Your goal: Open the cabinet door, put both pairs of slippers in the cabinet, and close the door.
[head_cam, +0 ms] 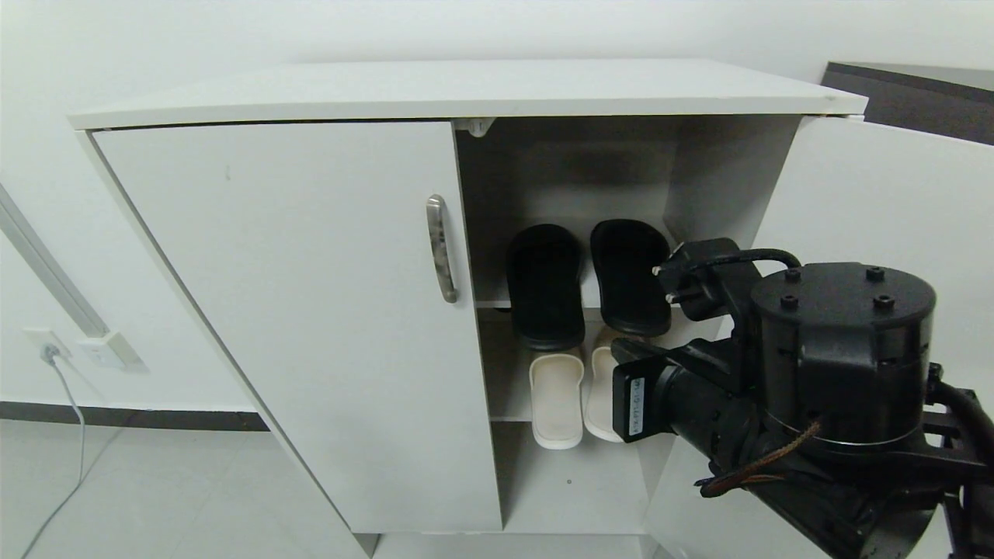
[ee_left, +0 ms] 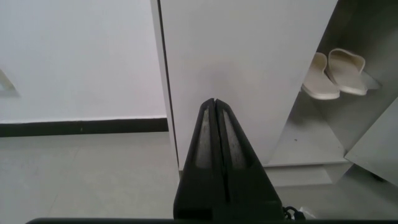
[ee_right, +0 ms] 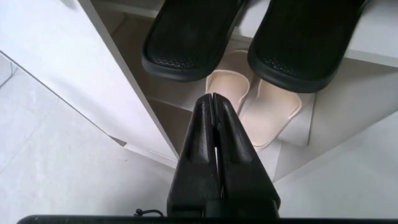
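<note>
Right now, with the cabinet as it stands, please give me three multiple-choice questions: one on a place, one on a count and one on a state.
1. Where do the black slippers lie?
A) on the floor
B) one level above the cream slippers
C) outside, by the wall

2. How many slippers are inside the cabinet?
A) two
B) three
C) four

3. How is the right door?
A) open
B) shut
C) taken off

Answers:
1 B, since their toes overhang the cream pair below.
2 C, since two black and two cream ones show inside.
3 A, since it stands swung aside, while the left door is shut.
</note>
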Tool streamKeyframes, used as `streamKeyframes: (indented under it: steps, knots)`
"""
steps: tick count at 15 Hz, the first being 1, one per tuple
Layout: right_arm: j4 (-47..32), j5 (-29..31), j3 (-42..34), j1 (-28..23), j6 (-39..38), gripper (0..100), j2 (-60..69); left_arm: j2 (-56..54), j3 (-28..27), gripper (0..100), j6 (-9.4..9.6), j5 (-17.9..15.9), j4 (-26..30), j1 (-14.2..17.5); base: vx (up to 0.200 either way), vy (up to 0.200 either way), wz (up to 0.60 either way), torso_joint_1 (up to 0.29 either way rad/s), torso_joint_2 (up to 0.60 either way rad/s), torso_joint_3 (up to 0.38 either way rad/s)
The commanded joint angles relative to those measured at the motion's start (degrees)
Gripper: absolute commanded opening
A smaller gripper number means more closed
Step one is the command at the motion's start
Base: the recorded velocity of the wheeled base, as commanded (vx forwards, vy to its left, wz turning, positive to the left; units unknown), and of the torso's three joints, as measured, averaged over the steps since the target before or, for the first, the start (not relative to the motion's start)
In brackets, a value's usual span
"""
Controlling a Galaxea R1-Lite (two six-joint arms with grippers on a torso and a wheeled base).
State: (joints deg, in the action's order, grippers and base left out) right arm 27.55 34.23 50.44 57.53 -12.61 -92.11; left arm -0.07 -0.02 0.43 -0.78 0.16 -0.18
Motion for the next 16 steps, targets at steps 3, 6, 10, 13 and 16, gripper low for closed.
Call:
streamKeyframes:
  steps: [3, 6, 10, 13, 16]
  knots:
    - [0.0, 0.3, 0.0, 0.3, 0.0, 0, -0.8, 0.1, 0.0, 0, -0.08, 0.1, 0.0, 0.0, -0.067, 0.0, 0.0, 0.001, 0.0, -0.001]
    - [0.0, 0.3, -0.3, 0.3, 0.0, 0, -0.8, 0.1, 0.0, 0, -0.08, 0.0, 0.0, 0.0, -0.2, 0.0, 0.0, 0.01, 0.0, 0.001]
    - [0.1, 0.3, -1.1, 0.3, 0.0, 0, -0.7, 0.1, 0.0, 0, -0.08, 0.1, 0.0, 0.0, -0.2, 0.0, 0.0, -0.002, 0.0, 0.005]
    - [0.0, 0.2, -1.7, 0.2, 0.1, 0, -0.9, 0.1, 0.0, 0, -0.08, 0.0, 0.0, 0.0, -0.2, 0.0, 0.0, 0.001, 0.0, -0.001]
    - [0.3, 0.0, -2.3, -0.2, -0.1, 0, -1.8, 0.1, 0.0, 0, -0.08, 0.0, 0.0, 0.0, -0.2, 0.0, 0.0, -0.001, 0.0, 0.004]
